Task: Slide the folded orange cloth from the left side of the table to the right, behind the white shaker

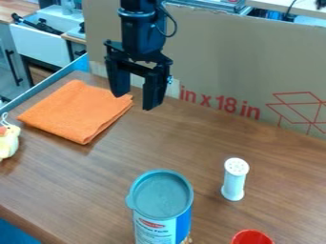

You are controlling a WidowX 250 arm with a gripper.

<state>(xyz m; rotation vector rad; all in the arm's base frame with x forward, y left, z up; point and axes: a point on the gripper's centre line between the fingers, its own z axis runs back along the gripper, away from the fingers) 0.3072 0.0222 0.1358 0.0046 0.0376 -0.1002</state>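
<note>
Tool hangs open near the folded orange cloth.

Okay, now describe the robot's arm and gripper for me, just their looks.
The arm is black, with a thick, rounded housing and a thin black cable looping out at one side. Its gripper is black too: a wide, angular bracket carrying two chunky, straight-sided fingers, with a small light-blue spot on the outer side of one. I can make out no lettering on either.

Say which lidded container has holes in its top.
The slim white shaker, right of the large canister as pictured; the canister's gray lid looks solid.
</note>
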